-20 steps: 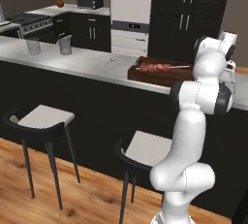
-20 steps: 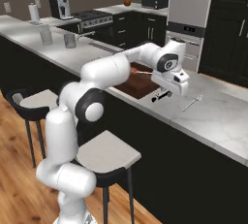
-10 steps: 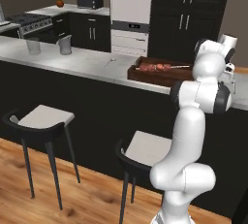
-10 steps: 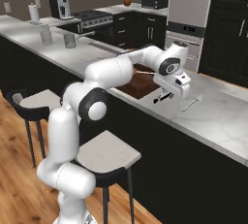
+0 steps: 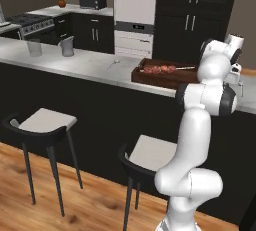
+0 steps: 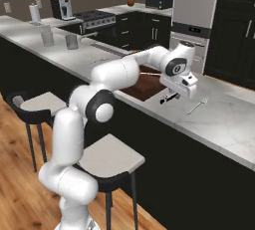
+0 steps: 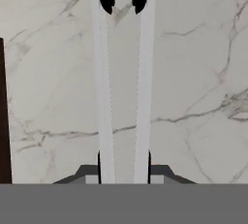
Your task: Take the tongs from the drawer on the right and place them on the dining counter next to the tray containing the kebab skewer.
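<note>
I get even, soft rendered light with no clear source. The pale counter (image 6: 219,119) reads bright against the black cabinets (image 5: 200,10), which lose detail in their darkness. Shadows are faint. No glare. Both base views look slightly soft and blocky. In the hand view the tongs (image 7: 123,87) look smeared, perhaps from closeness.

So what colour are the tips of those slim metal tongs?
Black, on silvery tongs; the hand view shows it best.
</note>
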You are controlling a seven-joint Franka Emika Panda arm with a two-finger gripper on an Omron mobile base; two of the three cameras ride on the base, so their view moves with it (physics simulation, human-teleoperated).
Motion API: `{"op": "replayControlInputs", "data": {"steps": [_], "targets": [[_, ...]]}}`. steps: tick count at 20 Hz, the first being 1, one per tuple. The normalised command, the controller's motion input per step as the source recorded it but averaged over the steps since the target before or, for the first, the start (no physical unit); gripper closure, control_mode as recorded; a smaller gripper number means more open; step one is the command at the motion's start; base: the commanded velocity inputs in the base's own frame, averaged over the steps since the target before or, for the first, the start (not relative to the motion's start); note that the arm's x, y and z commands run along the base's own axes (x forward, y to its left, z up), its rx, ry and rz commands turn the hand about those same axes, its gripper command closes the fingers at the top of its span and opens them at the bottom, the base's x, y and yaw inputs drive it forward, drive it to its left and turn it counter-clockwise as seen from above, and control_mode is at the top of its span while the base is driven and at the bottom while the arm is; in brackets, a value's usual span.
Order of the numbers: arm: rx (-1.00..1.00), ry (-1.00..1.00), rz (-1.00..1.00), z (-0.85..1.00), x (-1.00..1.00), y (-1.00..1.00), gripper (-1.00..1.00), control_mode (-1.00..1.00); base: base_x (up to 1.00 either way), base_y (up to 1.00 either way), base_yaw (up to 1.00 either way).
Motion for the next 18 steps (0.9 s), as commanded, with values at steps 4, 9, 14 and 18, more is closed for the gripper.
{"op": "replayControlInputs", "data": {"steps": [4,9,14,18], "targets": [[0.0,0.0,0.0,-0.2,0.21,-0.08,1.0,-1.0,0.0,0.0,0.0],[0.0,0.0,0.0,-0.24,-0.01,-0.13,-1.0,-1.0,0.0,0.0,0.0],[0.0,0.0,0.0,-0.07,-0.03,-0.12,-1.0,-1.0,0.0,0.0,0.0],[0.0,0.0,-0.02,0.1,-0.02,-0.05,-1.0,-1.0,0.0,0.0,0.0]]}}
